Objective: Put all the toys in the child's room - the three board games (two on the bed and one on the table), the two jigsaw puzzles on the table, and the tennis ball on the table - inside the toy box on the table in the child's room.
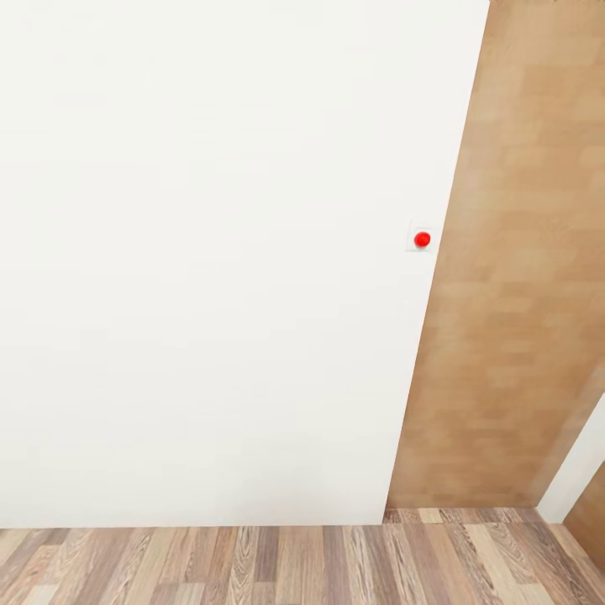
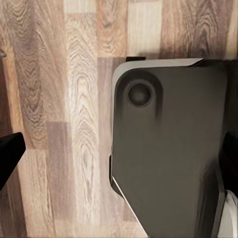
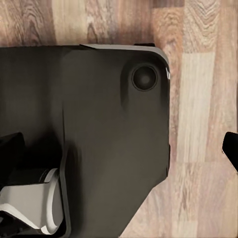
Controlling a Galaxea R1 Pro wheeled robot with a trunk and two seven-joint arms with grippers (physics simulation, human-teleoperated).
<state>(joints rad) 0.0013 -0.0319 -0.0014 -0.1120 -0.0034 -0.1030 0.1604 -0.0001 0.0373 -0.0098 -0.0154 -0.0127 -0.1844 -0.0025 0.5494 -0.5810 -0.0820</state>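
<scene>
The board games, jigsaw puzzles, tennis ball, toy box, table and bed are out of view. My left gripper (image 2: 119,156) hangs over the wood floor (image 2: 59,124) and my own dark base (image 2: 168,148). One black fingertip (image 2: 9,154) sits at the picture's edge, far from the other, with nothing between them. My right gripper (image 3: 119,151) hangs the same way, open and holding nothing, one fingertip (image 3: 231,148) over the floor.
A white wall (image 1: 210,252) stands close ahead and meets the wood plank floor (image 1: 277,563). A small red button on a white plate (image 1: 422,239) sits near the wall's right edge. Beside it is a light brown wooden panel (image 1: 512,294).
</scene>
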